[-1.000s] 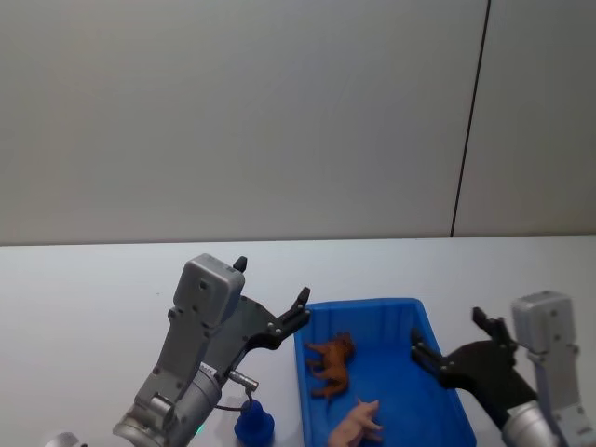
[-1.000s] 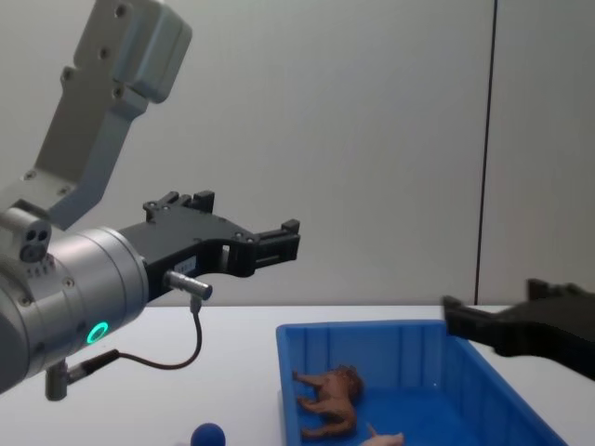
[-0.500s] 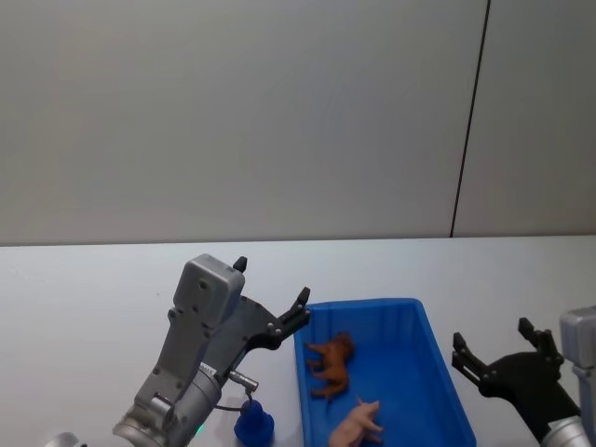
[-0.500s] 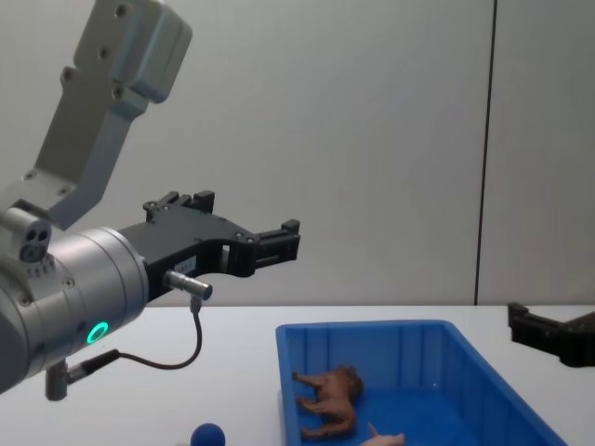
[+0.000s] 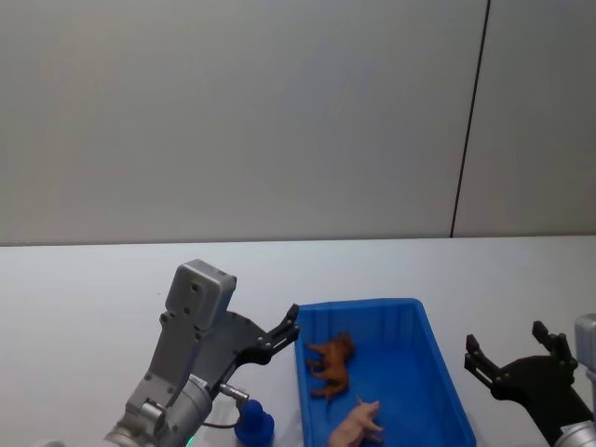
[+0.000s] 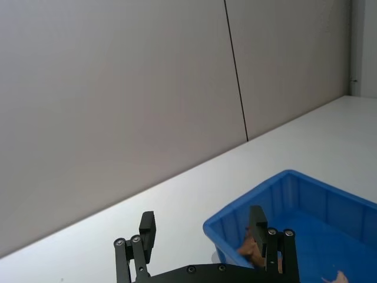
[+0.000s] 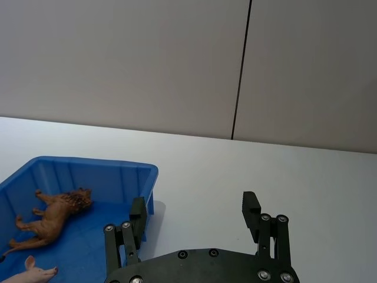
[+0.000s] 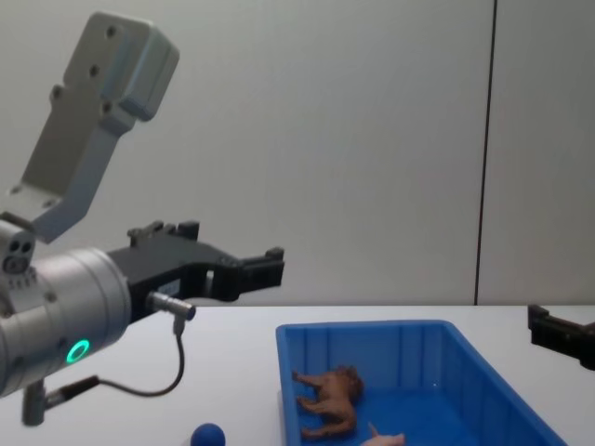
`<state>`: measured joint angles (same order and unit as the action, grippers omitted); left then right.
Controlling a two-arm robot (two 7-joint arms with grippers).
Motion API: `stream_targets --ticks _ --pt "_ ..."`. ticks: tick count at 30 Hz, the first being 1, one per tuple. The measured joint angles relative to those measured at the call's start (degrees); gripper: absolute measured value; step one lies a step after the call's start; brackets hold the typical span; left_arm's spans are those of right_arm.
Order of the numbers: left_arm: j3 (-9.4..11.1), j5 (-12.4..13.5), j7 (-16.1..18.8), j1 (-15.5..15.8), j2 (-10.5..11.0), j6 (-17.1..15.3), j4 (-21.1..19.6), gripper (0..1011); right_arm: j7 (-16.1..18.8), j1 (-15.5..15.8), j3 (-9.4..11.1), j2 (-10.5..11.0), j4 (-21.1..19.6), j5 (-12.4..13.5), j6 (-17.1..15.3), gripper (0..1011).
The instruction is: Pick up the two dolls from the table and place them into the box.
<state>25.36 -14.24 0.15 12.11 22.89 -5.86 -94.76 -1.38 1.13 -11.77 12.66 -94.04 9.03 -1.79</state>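
The blue box (image 5: 363, 305) stands on the white table, right of centre. Inside it a brown four-legged doll (image 5: 331, 362) lies near the left wall, with a pale pink piglet doll (image 5: 358, 424) in front of it. A dark blue ball-headed doll (image 5: 253, 425) stands on the table just left of the box. My left gripper (image 5: 285, 330) hovers open above that doll, beside the box's left rim, holding nothing. Off the box's right side my right gripper (image 5: 505, 341) is open and empty. The wrist views confirm spread fingers on the left gripper (image 6: 202, 233) and the right gripper (image 7: 194, 215).
A grey wall with a dark vertical seam (image 5: 468, 121) closes the far side of the table (image 5: 112, 279). Bare white tabletop lies left of and behind the box. A thin cable (image 8: 177, 367) loops under my left wrist.
My right gripper has drawn back from above the box to its right side. My left gripper has dropped slightly and pulled back toward me. The dolls have not moved.
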Motion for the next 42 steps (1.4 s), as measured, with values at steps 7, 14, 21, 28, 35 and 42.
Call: stream_targets --ticks 7,14,21,28,35,42 --pt "-0.5 -2.7 0.5 -1.2 0.9 -3.6 -0.9 1001 -0.3 0.2 0.1 0.2 -0.2 0.1 0.1 1001" --pt "-0.9 -6.0 0.4 -2.6 1.6 -6.7 -1.0 1001 -0.4 0.4 0.2 0.3 -0.3 0.2 0.1 1001" --pt "-1.1 -7.9 -0.1 -3.4 2.0 -8.2 -0.5 1001 -0.5 0.4 0.2 0.3 -0.3 0.2 0.1 1001" --pt "-1.1 -9.1 -1.0 -3.9 2.0 -9.5 0.7 1001 -0.5 0.5 0.3 0.3 -0.3 0.3 0.1 1001" --pt "-1.1 -9.3 -2.1 -3.8 1.5 -10.3 2.1 1001 -0.6 0.5 0.3 0.4 -0.4 0.3 0.1 1001" --pt "-0.9 -8.9 -3.2 -3.3 0.9 -11.1 3.9 1002 -0.6 0.5 0.3 0.4 -0.4 0.3 0.1 1001"
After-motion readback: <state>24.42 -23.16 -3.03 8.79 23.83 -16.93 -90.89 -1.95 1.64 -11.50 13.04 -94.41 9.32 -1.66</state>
